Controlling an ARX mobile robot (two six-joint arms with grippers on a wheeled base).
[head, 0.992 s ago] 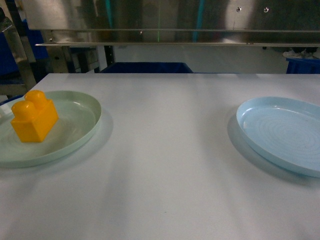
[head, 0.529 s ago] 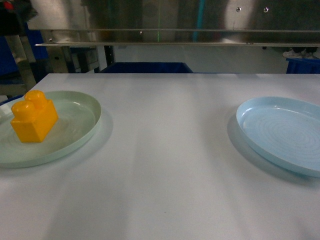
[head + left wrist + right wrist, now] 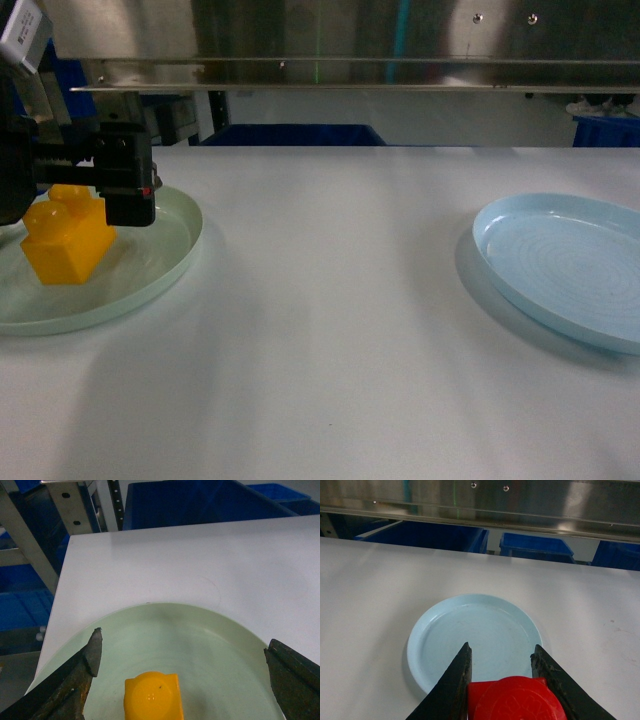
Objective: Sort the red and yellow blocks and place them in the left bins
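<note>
An orange-yellow two-stud block [image 3: 68, 238] stands on a pale green plate [image 3: 172, 248] at the table's left. My left gripper [image 3: 90, 185] hangs just above and behind it, open wide. From the left wrist, the block [image 3: 152, 697] lies low between the spread fingers, touching neither. My right gripper [image 3: 501, 647] is shut on the small red block [image 3: 517, 700], held above the near rim of a pale blue plate [image 3: 445, 630]. That gripper is out of the head view. A deep blue bin [image 3: 200, 502] stands beyond the table's far edge.
The pale blue plate [image 3: 560, 262] lies at the table's right. More blue crates [image 3: 537, 547] sit behind the far edge under a metal rail [image 3: 350, 88]. A metal shelf frame [image 3: 30, 545] stands off the table's left edge.
My left gripper has come down from the upper left into the head view and now hangs over the yellow block. The block and both plates have not moved.
</note>
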